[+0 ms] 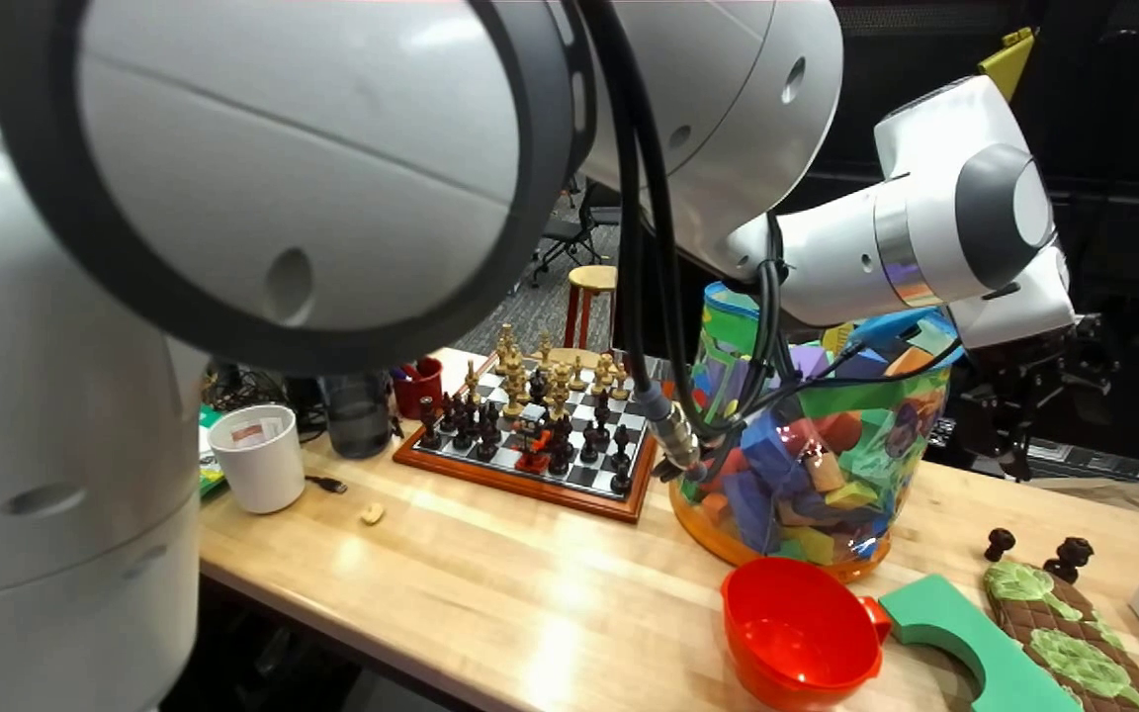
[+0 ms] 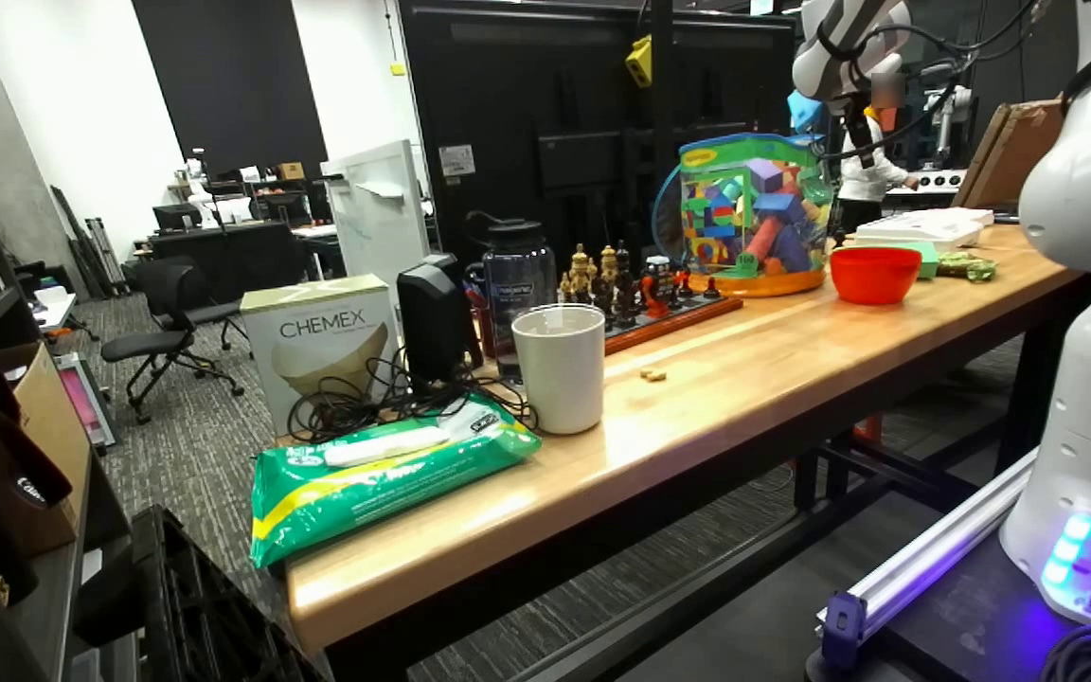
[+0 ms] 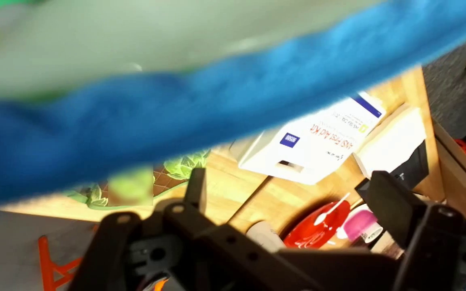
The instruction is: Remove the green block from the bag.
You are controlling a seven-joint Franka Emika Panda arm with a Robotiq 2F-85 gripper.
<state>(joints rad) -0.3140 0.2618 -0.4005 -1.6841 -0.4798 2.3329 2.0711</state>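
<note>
The green block (image 1: 975, 638) is a flat mint-green foam arch lying on the table beside the red bowl, outside the bag. It also shows partly behind the bowl in an exterior view (image 2: 928, 260). The bag (image 1: 817, 465) is clear, with a green and blue rim and orange base, full of multicoloured foam blocks; it stands upright in both exterior views (image 2: 756, 227). In the wrist view its blurred blue rim (image 3: 217, 115) crosses the top, close to the camera. My gripper (image 3: 291, 190) is open and empty, beside the bag near rim height (image 1: 1039, 420). The wrist view does not show the block.
The red bowl (image 1: 802, 633) stands before the bag. A leaf-patterned quilted mat (image 1: 1074, 643), two dark chess pieces (image 1: 1000, 544) and a white first aid kit box (image 3: 318, 137) lie beyond the block. A chessboard (image 1: 530, 485) with pieces is on the bag's other side.
</note>
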